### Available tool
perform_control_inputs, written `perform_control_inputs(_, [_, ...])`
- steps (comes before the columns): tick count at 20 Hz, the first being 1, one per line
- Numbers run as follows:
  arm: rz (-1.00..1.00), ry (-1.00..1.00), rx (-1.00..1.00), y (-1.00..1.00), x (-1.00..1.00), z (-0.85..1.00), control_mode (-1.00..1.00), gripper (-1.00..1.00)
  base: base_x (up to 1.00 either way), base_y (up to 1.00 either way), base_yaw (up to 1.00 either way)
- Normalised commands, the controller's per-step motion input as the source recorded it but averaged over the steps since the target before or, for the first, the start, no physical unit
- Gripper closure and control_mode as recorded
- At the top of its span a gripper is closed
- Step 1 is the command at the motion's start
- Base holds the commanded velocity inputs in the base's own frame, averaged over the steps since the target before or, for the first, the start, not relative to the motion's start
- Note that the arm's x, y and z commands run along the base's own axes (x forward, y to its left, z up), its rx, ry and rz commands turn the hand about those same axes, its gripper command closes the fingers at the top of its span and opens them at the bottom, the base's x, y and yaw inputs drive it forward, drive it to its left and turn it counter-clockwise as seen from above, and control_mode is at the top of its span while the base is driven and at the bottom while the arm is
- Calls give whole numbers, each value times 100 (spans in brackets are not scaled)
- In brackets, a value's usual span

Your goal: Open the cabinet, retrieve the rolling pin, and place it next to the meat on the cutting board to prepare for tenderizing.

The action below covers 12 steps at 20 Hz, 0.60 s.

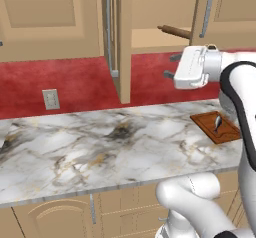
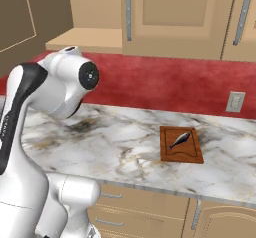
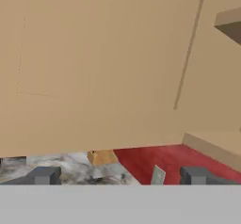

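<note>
Left base view: the rolling pin point(image 1: 176, 31) lies crosswise on the open cabinet point(image 1: 150, 12) shelf, about eleven o'clock from the claw point(image 1: 170, 66). The claw stands wide, holding nothing.

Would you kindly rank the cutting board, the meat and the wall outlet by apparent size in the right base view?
1. cutting board
2. wall outlet, though it sits farther back, so unsure
3. meat
</note>
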Motion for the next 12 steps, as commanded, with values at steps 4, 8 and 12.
perform_control_inputs(4, [-36,-13,-12,-61,-17,0,-100,-100,0,0,0])
perform_control_inputs(8, [-34,-17,-13,-47,-10,1,-100,-100,0,0,0])
perform_control_inputs(12, [-31,-12,-4,-54,-8,0,-100,-100,0,0,0])
